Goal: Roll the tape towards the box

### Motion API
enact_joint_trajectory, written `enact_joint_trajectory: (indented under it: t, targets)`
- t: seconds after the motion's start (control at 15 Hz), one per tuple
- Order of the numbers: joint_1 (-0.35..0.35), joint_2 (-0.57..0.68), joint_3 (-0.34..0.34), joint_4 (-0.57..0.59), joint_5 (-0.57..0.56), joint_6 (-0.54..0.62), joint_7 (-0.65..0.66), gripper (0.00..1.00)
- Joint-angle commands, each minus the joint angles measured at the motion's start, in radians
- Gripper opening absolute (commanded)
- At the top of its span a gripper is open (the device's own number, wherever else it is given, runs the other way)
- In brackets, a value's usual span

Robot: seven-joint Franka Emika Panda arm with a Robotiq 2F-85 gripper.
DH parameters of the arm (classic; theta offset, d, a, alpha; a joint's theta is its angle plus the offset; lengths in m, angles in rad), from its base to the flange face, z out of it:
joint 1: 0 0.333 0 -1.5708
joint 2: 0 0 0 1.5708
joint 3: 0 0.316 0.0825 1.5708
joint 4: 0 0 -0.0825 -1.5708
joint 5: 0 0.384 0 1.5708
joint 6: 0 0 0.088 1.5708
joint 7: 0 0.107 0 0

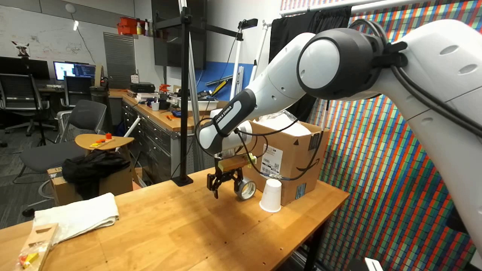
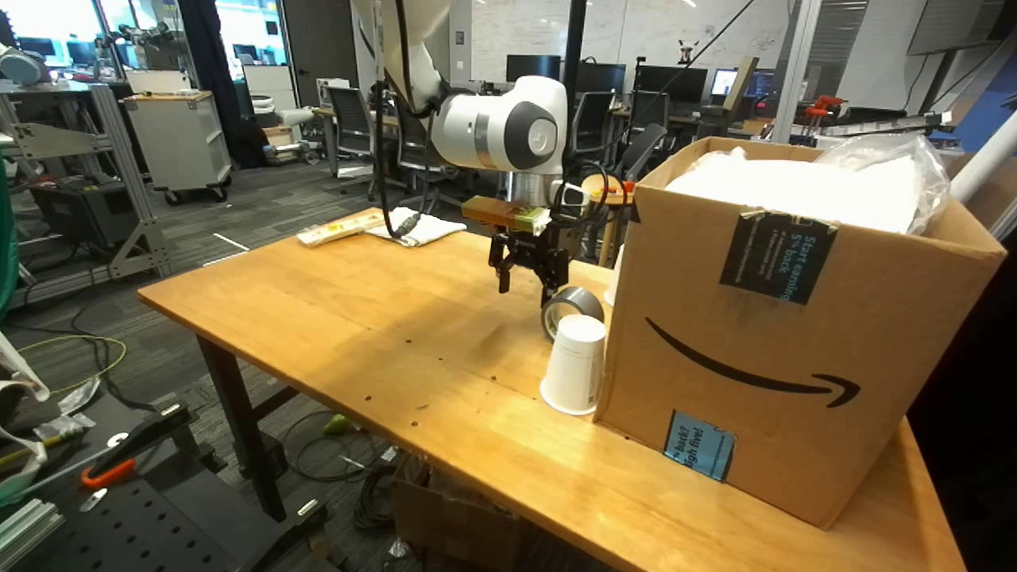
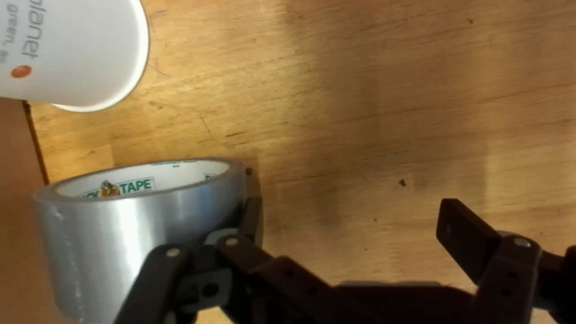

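The silver-grey tape (image 1: 241, 194) stands upright on its edge on the table, just in front of the box (image 1: 288, 165). In an exterior view the tape (image 2: 588, 300) is partly hidden by a white cup. The box (image 2: 763, 342) is large and brown; its side (image 3: 15, 153) shows at the left edge of the wrist view. My gripper (image 1: 226, 191) is low over the table and open, with nothing between its fingers (image 3: 353, 220). The tape (image 3: 130, 229) lies outside the jaws, against or very close to the outer side of one finger, between it and the box. I cannot tell whether the tape touches the box.
An upside-down white paper cup (image 1: 271, 197) stands beside the tape and close to the box. Another white object (image 2: 613, 282) is partly hidden behind the box. A folded white cloth (image 1: 77, 214) and a wooden piece (image 1: 39, 241) lie at the table's far end. A black post (image 1: 183, 150) stands at the table edge.
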Motion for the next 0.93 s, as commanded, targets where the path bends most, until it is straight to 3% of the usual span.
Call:
enact_joint_trajectory:
  t: [0.0,0.33,0.8,0.87]
  targets:
    - [-0.029,0.02,-0.019,0.034,0.03,-0.002,-0.041,1.0]
    - [-0.055,0.013,-0.028,0.025,0.032,0.001,-0.04,1.0]
    - [0.019,-0.124,0.014,-0.109,0.034,0.008,-0.029,1.0]
    - [0.007,-0.029,-0.011,-0.018,0.022,-0.002,-0.024,1.0]
